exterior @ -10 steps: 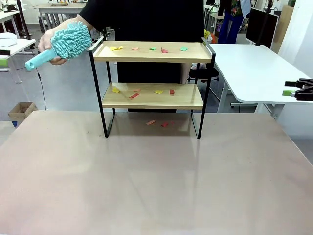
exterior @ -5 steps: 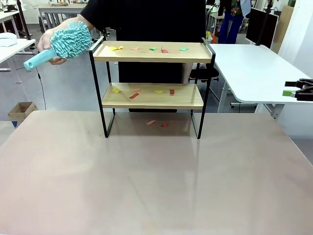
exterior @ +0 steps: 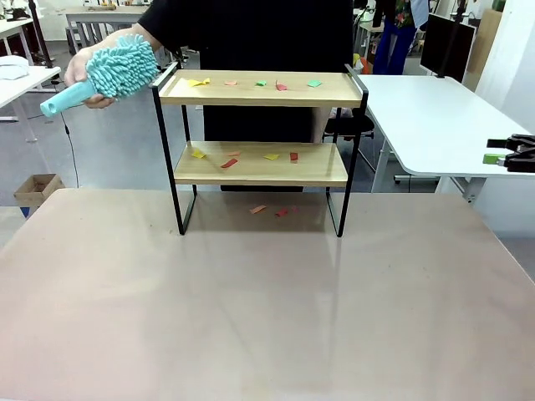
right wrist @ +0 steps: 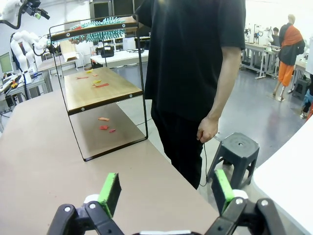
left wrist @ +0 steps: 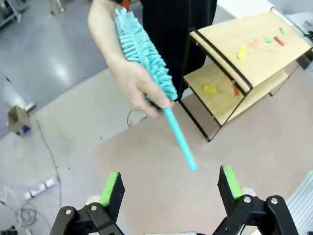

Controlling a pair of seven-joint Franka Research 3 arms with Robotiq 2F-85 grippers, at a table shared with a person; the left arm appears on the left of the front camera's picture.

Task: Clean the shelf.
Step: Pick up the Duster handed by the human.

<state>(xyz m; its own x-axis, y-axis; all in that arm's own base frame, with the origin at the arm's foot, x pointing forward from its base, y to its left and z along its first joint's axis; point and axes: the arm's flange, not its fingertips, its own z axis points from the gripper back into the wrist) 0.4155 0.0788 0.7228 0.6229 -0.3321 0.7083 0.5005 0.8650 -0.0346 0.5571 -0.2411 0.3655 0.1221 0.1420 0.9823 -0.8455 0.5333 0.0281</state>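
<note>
Here's the shelf (exterior: 259, 99), standing at the far middle of the worktop (exterior: 267, 317) right in front of the person: a thin black metal frame with two pale, smooth wooden boards. The top board carries a row of small flat paper scraps (exterior: 198, 82), yellow at the left, then orange, green, red and green. The lower board (exterior: 251, 177) holds more, two yellow ones and two red ones lying flat. A few reddish bits (exterior: 257, 209) lie on the worktop itself, between the shelf's legs.

Off the shelf's top-left corner, the person's hand (exterior: 94, 83) holds a duster (exterior: 124, 65), with a fluffy teal head of shaggy strands and a smooth, round plastic handle (exterior: 60, 103) pointing down and away. The head is just beside the frame; I can't tell whether it touches.

The left tool (left wrist: 169, 185) has its jaws spread wide with nothing between the green pads, and the duster's handle points down towards it, well clear. The right tool (right wrist: 165, 190) is likewise wide open and empty, out to the side of the shelf. On the floor sit a small brown cardboard box (exterior: 38, 190), contents unclear, and a dark round stool (right wrist: 238, 147).
</note>
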